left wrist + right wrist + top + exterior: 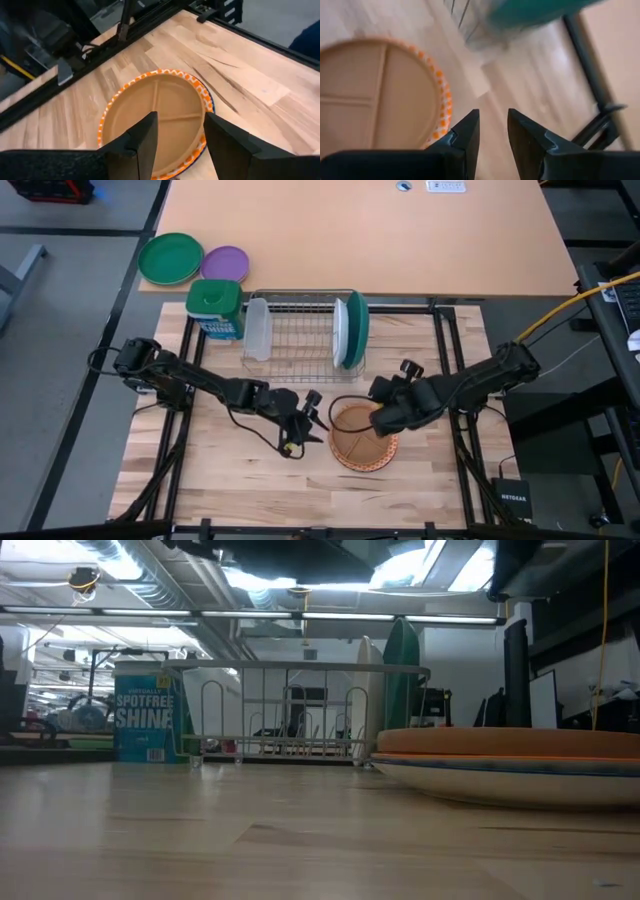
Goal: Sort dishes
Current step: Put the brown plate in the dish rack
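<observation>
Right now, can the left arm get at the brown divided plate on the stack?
Probably yes. The left gripper is open just left of the brown divided plate, which lies on top of the patterned plate with nothing covering it. The right gripper hovers at the opposite rim and could crowd it.

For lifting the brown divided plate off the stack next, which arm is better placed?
Probably the right. The right gripper hangs open over the brown divided plate, nearest the dish rack. The left gripper is open just off the plate's left edge.
</observation>
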